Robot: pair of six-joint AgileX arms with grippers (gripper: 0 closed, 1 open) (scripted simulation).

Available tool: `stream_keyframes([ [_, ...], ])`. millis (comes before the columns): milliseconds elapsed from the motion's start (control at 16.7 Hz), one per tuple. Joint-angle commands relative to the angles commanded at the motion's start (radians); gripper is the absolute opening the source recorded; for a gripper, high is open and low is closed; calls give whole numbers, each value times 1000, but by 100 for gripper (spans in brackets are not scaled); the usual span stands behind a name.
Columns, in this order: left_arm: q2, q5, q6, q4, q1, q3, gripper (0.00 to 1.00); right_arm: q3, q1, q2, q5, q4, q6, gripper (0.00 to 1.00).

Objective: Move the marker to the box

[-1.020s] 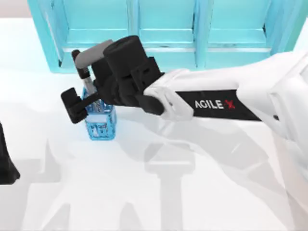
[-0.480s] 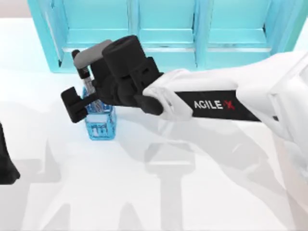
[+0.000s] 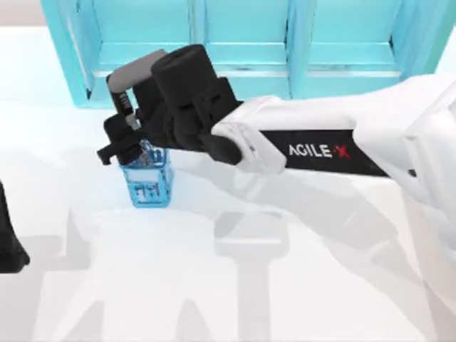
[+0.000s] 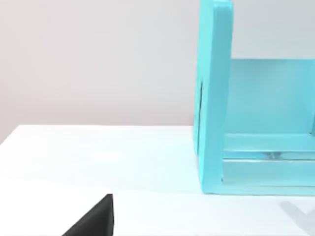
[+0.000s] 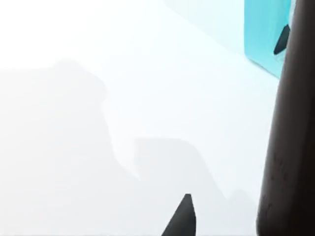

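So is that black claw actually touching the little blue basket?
Cannot tell. In the top view the right gripper overlaps the blue basket's top, hiding any contact or gap.

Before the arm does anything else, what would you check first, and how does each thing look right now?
1. Right tool over the blue basket: ok, it sits right at the basket's top, at the table's left.
2. Marker in the tool: cannot tell; a slim dark-tipped stick rises by the tool, but the contact is hidden.
3. Fingers closed firmly: cannot tell.
4. Basket upright: ok, it stands on the table.
5. Turquoise shelf unit close behind: not ok, little room for lifting.
6. Left tool out of the way: ok, parked at the left edge.
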Motion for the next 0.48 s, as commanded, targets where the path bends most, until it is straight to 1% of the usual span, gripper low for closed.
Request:
stream_keyframes([
  [480, 0, 0, 0, 0, 0, 0, 100, 20, -16, -28, 3, -10, -11, 0],
])
